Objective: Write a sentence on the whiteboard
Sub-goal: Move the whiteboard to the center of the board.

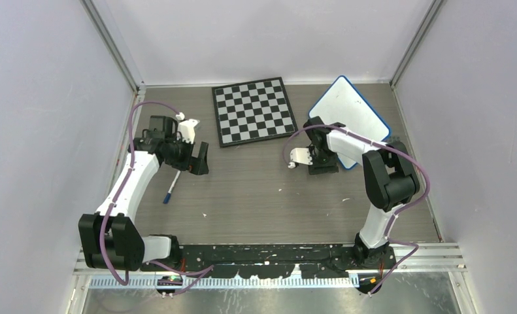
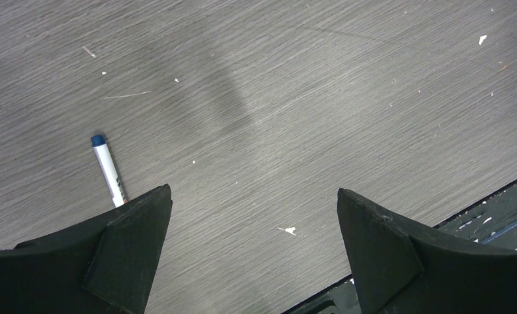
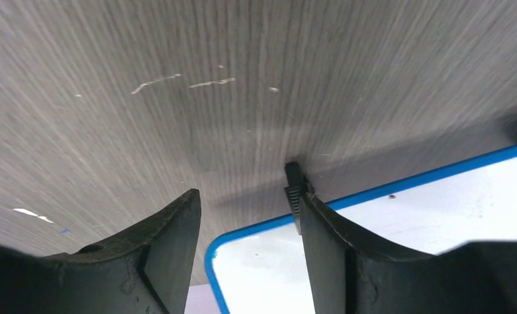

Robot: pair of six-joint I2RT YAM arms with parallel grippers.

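at the far right of the surface, the whiteboard lies slantwise, just beside the chessboard. its white face is blank, so no sentence is on it and the task looks to be at its very start. the right arm reaches over the board's near left corner, probably to take hold of it and bring or steady it where writing will be easier; that is a judgement from the pose alone. in the right wrist view the rounded, blue-rimmed corner sits in the gap between the right arm's jaws, which stand partway spread. one finger is just beside the corner with a thin strip of surface showing between them. the other finger crosses the rim, and whether it touches the board cannot be told. nothing looks pinched yet. on the left side the marker lies flat on the surface, well apart from the board, one end blue. the left arm's jaws hang over the surface right by it, spread wide, holding and touching nothing. in the left wrist view the pen pokes out from behind one black finger. that placement suggests the left arm waits to pick up the marker once the board is settled.
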